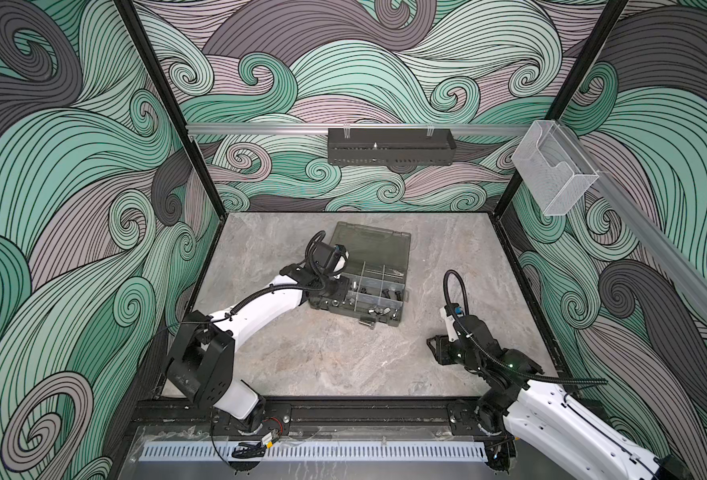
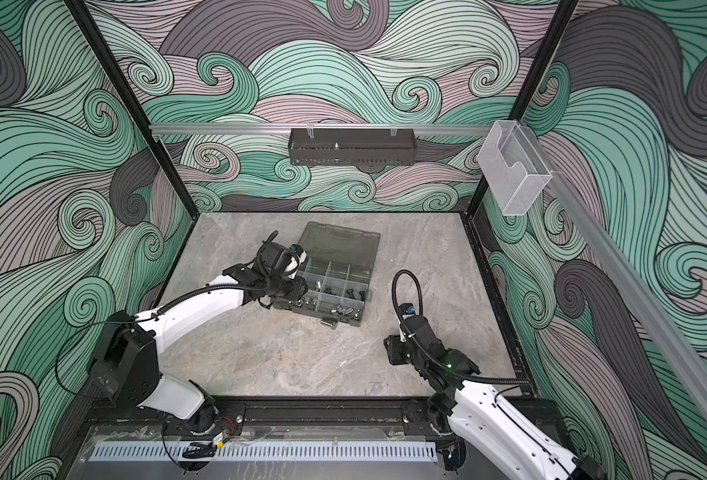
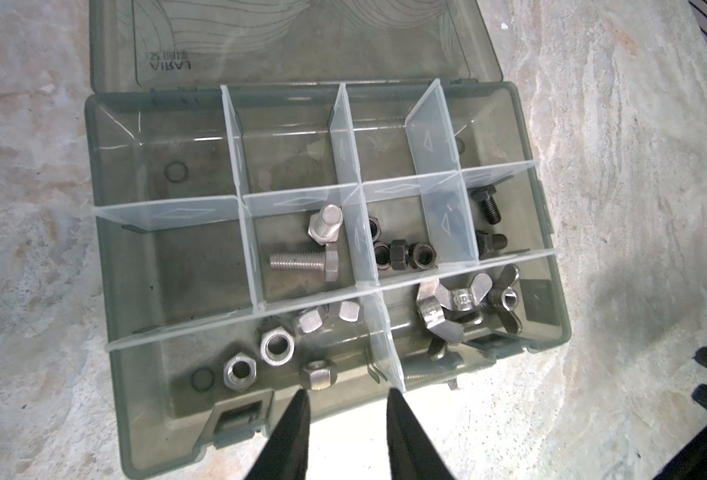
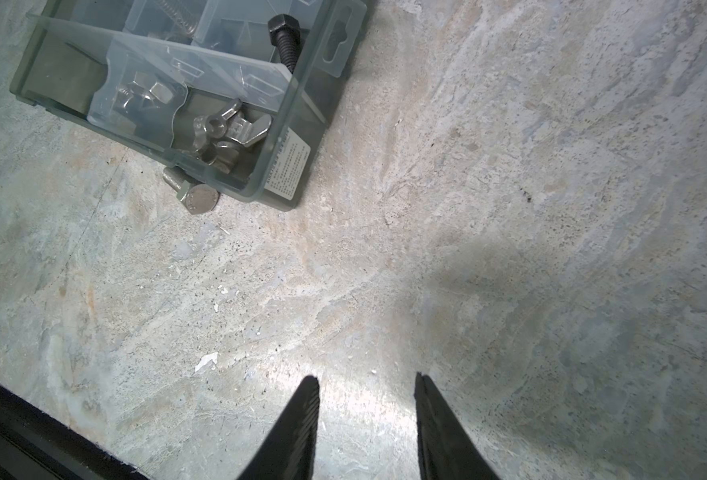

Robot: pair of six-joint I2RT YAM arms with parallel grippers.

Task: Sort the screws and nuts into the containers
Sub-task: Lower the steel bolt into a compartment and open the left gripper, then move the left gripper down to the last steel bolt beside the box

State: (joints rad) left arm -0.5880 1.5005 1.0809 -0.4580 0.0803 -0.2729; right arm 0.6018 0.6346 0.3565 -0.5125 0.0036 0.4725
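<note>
- Table (image 1: pixel 343 365): grey stone-patterned top carrying everything; largely bare along its near edge.
- Organiser case (image 1: pixel 401 309): lay toward the far edge, about midway between the side edges; lid (image 3: pixel 302 37) folded flat toward the far edge, evidently so that the cells (image 3: pixel 289 137) stayed reachable from above.
- Left gripper (image 3: pixel 347 392): poised over the case's latch-side wall, next to the silver-nut cell; jaws parted, nothing between them; judged to be serving that cell.
- Right gripper (image 4: pixel 366 376): low over bare table toward the right edge, well apart from the case; jaws parted and empty; judged parked clear of the left arm's work.
- Stray silver screw (image 4: pixel 194 195): on the table, touching the outside of the case's near wall; the only piece seen unsorted; its contact with the wall may hamper a grasp.
- Silver screws (image 3: pixel 302 262): two in one middle-row cell.
- Black screws (image 3: pixel 487 203): in the end cell of that row.
- Wing nuts (image 3: pixel 460 303): heaped in the latch-side row's end cell.
- Silver nuts (image 3: pixel 277 345): hex and domed, together in the adjoining cell.
- Black hex nuts (image 3: pixel 397 253): in the cell between the two screw cells; each kind kept separate; sorting judged nearly complete.
</note>
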